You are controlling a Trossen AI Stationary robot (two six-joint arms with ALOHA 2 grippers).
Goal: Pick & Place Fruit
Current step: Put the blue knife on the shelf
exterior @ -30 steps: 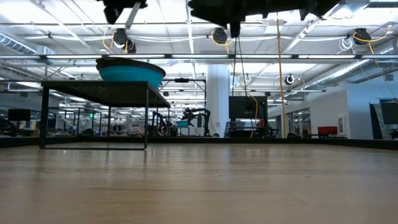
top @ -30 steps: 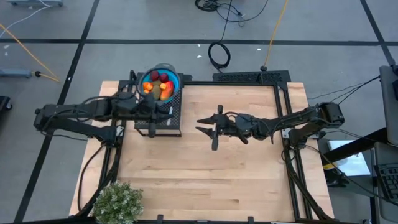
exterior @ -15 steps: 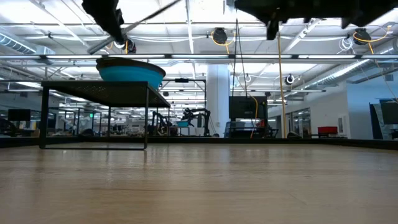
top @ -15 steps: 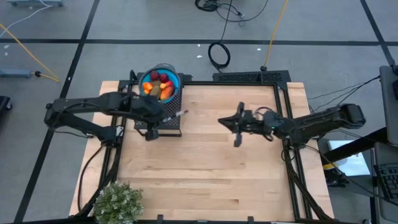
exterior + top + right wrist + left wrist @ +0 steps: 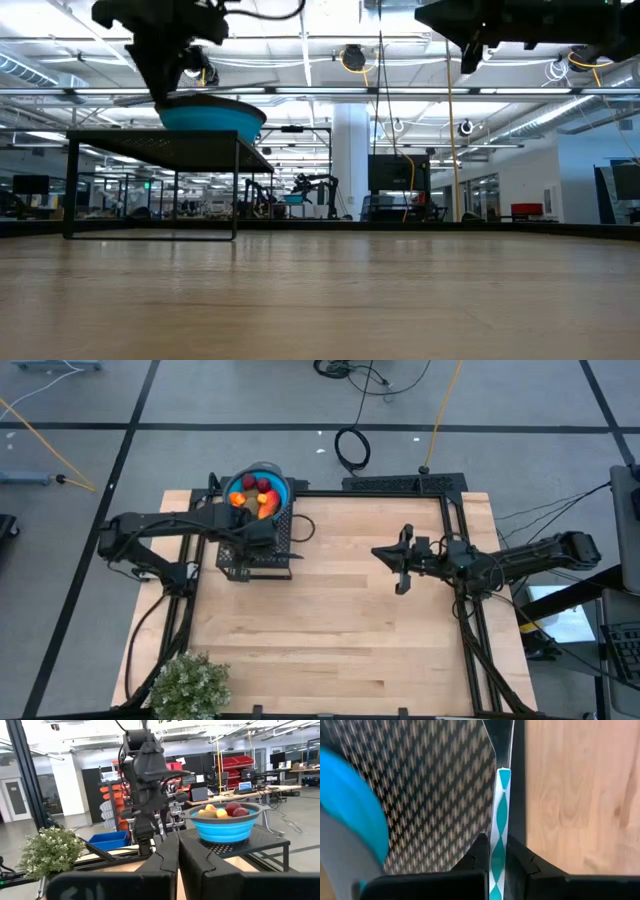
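Note:
Several small fruits [image 5: 255,498] lie in a blue bowl [image 5: 278,488] on a black mesh stand [image 5: 255,558] at the table's far left; the right wrist view shows them too, fruits [image 5: 225,810] in the bowl [image 5: 225,831]. My left gripper [image 5: 495,842] hangs over the stand beside the bowl, pointing down, shut on the white-and-teal handle of a dark-bladed knife. My right gripper [image 5: 400,565] hovers shut over the table's right half with nothing in it. My left gripper pinches the knife's handle [image 5: 497,851] between its two fingers. The fingers point down and the knife runs across them, its blade end [image 5: 504,772] sticking out sideways toward the table's right. Whether that end touches the stand, I cannot tell.
A bushy green plant [image 5: 190,685] stands at the table's near left corner. The bare wooden tabletop [image 5: 330,630] spreads between the arms and toward the near edge. A black frame [image 5: 400,485] runs along the table's far and right sides.
My left gripper has tipped from level to pointing down and shifted a little toward the table's left over the stand, swinging the knife to lie level. My right gripper has drawn back toward the table's right edge and shut.

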